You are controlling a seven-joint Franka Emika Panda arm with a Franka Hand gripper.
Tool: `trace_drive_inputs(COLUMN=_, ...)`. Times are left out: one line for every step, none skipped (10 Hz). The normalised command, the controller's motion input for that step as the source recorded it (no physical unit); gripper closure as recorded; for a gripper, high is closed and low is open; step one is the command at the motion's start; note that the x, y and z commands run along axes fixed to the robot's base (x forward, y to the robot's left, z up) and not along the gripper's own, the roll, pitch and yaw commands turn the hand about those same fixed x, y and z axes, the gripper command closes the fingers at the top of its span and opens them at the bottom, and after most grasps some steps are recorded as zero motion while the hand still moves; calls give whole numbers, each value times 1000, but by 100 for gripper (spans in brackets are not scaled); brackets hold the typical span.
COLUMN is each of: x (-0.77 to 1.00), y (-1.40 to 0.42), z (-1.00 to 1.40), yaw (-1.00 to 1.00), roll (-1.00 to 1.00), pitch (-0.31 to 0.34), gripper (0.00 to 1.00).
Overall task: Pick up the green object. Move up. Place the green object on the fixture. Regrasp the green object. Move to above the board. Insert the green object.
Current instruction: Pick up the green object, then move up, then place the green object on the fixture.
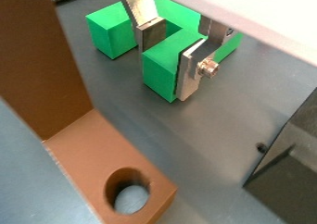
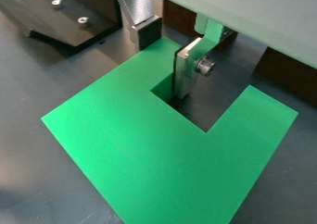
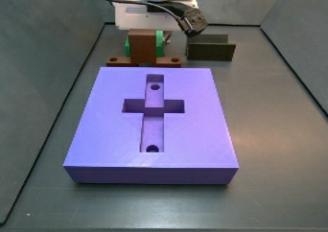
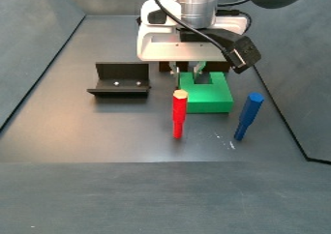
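Note:
The green object (image 1: 161, 75) is a bright green U-shaped piece lying flat on the grey floor; it also shows in a wrist view (image 2: 136, 144) and in both side views (image 3: 152, 46) (image 4: 207, 93). My gripper (image 1: 170, 56) is low over it with its fingers closed on it. One finger (image 2: 183, 75) stands in the square notch and the other (image 2: 144, 29) stands outside the piece's edge, so the jaws grip one part of the piece. The dark fixture (image 4: 119, 81) stands beside it, apart, and shows in a wrist view (image 2: 56, 19). The purple board (image 3: 153, 121) with its cross recess lies nearer the camera.
A reddish-brown block with a round hole in its base (image 1: 118, 186) stands close beside the green piece (image 3: 128, 58). A red peg (image 4: 179, 114) and a blue peg (image 4: 249, 117) stand upright just in front of the green piece. Dark walls enclose the floor.

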Motion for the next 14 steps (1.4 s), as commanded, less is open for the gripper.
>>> trace_drive_inputs(x=0, y=0, z=0, yaw=0, roll=0, pitch=0, gripper=100)
trace_drive_inputs(x=0, y=0, z=833, yaw=0, roll=0, pitch=0, gripper=100)
trace_drive_inputs(x=-77, y=-1, z=776, yaw=-33, roll=-3, pitch=40, gripper=100)
trace_drive_inputs(x=-95, y=-3, z=577, yaw=-35, roll=0, pitch=50, gripper=100)
trace_drive_inputs(x=-45, y=9, z=290, yaw=-24, roll=9, pitch=20, gripper=100)
trace_drive_inputs(x=0, y=0, z=0, yaw=0, roll=-9, pitch=0, gripper=100)
trace_drive_inputs(x=243, y=0, z=0, yaw=-46, roll=-286, pitch=0, gripper=100)
trace_drive_inputs(x=543, y=97, z=569, yaw=-211, roll=-989, pitch=-11, gripper=100)
trace_drive_inputs(x=677, y=83, z=503, yaw=-260, roll=-994, pitch=-140, gripper=100)
trace_drive_inputs(x=729, y=83, z=483, yaw=-303, roll=-1000, pitch=-140, gripper=100)
trace_drive_inputs(x=734, y=74, z=449, yaw=-306, roll=-1000, pitch=-151, gripper=100)
trace_drive_inputs(x=729, y=60, z=411, yaw=-306, roll=-1000, pitch=-163, gripper=100)
trace_drive_inputs(x=731, y=40, z=400, yaw=-320, roll=-1000, pitch=-149, gripper=100)
trace_drive_inputs(x=726, y=14, z=400, yaw=-334, roll=-1000, pitch=-106, gripper=100)
